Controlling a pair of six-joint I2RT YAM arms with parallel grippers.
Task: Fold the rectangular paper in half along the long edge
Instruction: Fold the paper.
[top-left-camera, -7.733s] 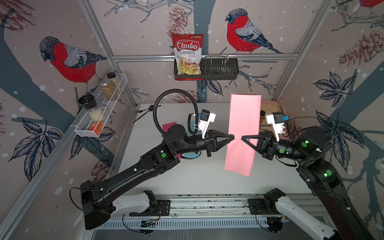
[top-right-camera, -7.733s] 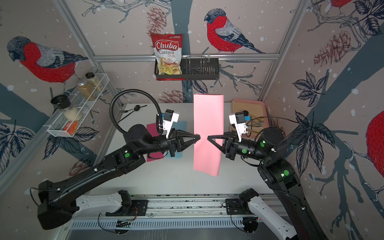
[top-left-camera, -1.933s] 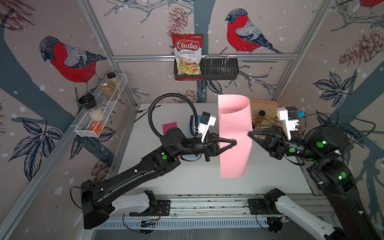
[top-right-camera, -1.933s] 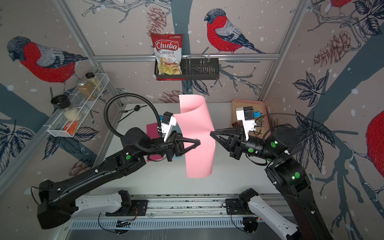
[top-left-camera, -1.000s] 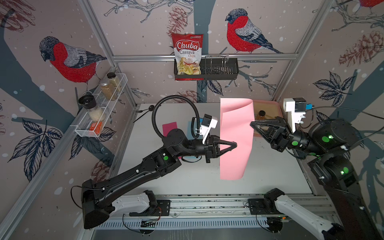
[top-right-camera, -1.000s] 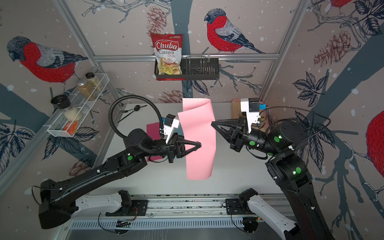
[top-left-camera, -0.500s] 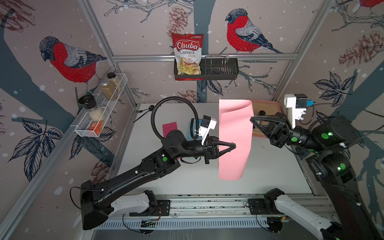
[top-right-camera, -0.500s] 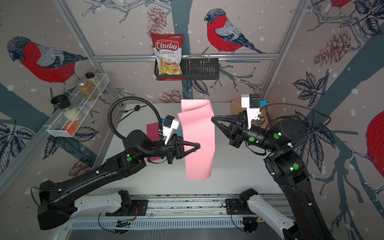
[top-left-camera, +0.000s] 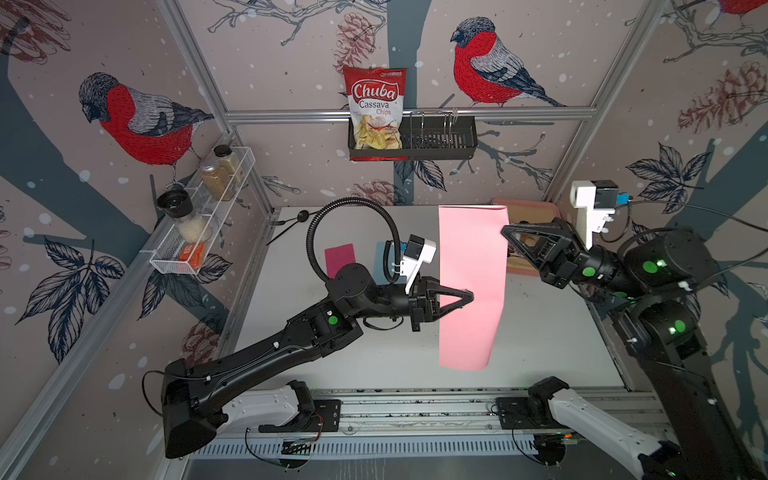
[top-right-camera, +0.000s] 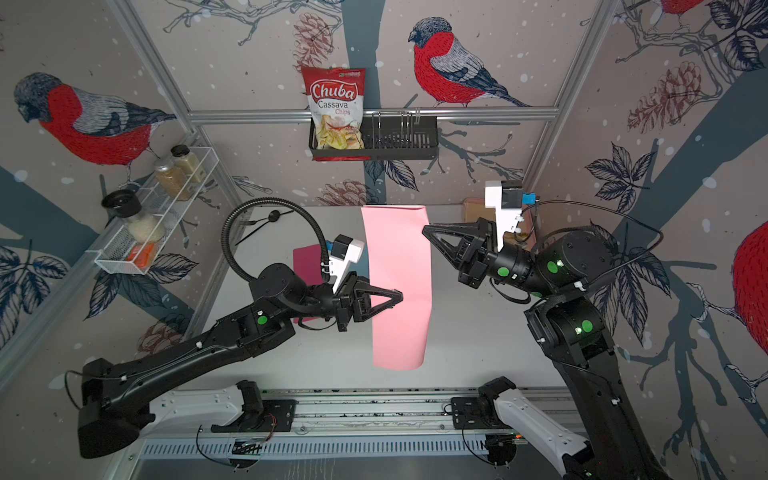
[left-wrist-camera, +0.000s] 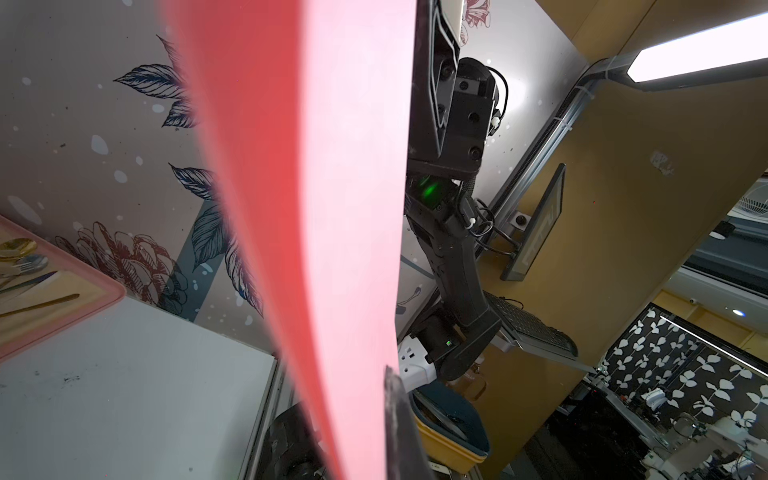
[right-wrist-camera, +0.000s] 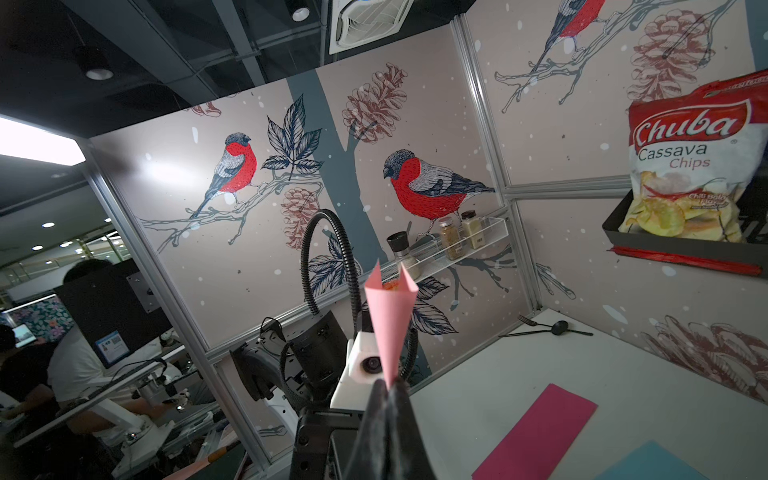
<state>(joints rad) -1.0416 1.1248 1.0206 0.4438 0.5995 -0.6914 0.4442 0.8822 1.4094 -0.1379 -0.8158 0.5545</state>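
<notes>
Pinching pink paper (top-left-camera: 471, 249): left hand (top-left-camera: 469, 296) clamped shut on one long edge mid-length, right hand (top-left-camera: 505, 230) clamped shut on opposite edge near far end. Paper curled lengthwise, held up over tabletop (top-left-camera: 540, 332) between both arms.

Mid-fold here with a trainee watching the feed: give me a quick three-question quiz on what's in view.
1. Multiple choice: how many claws pinch the pink paper? A none; B one; C both.
2. Fill in: on the table, beside the blue sheet, lies a ___ sheet.
3. True or false: the pink paper lies flat on the table.
Key: 1 C, the left claw and right claw are each shut on it. 2 magenta sheet. 3 false, it is held up in the air, bent over.
</notes>
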